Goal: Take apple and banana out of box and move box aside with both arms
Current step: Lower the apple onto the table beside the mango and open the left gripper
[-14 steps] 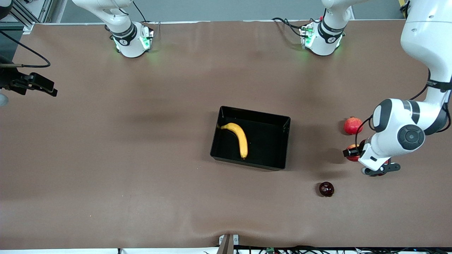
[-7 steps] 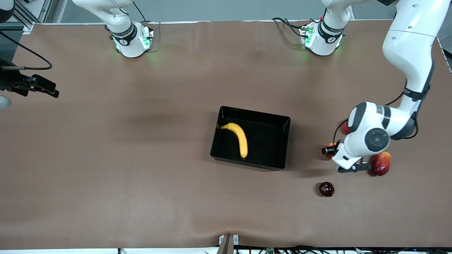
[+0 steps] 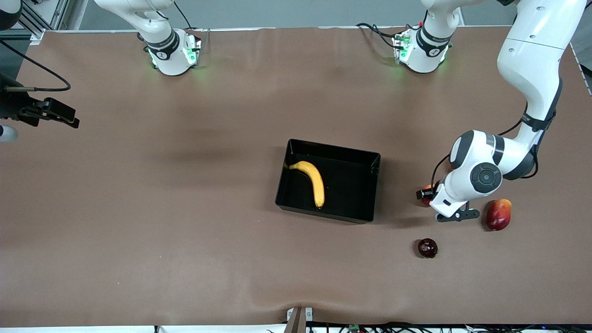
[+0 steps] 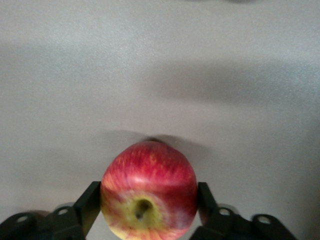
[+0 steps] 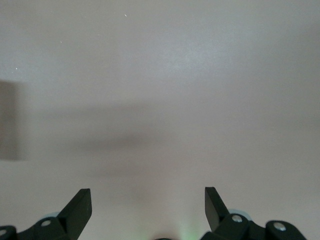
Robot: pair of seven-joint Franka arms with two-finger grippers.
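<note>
1. Left gripper (image 4: 148, 201): jaws opening around the apple (image 4: 148, 196), one black finger (image 4: 90, 206) at each side of it; nothing else between them
2. Apple, in the left wrist view: red with yellow streaks, stem dimple facing the camera, its shadow on the bare brown table (image 4: 160, 65) underneath
3. In the front view the left gripper (image 3: 428, 192) and the apple (image 3: 426, 189) sit at mid-height toward the left arm's end, over open table between the black tray (image 3: 329, 148) and the mango (image 3: 498, 214)
4. Right gripper (image 5: 148, 204): jaws wide apart, empty, only table surface under them
5. In the front view the right gripper (image 3: 69, 121) is at the frame's edge at the right arm's end, in the upper part; that arm waits
6. Tray: centre of the frame, flat on the table
7. Banana (image 3: 313, 182): lying inside the tray, in the half toward the right arm's end
8. Mango: on the table, just beside the left arm's wrist
9. Dark red round fruit (image 3: 428, 248): on the table, lower in the frame than the apple, apart from it
</note>
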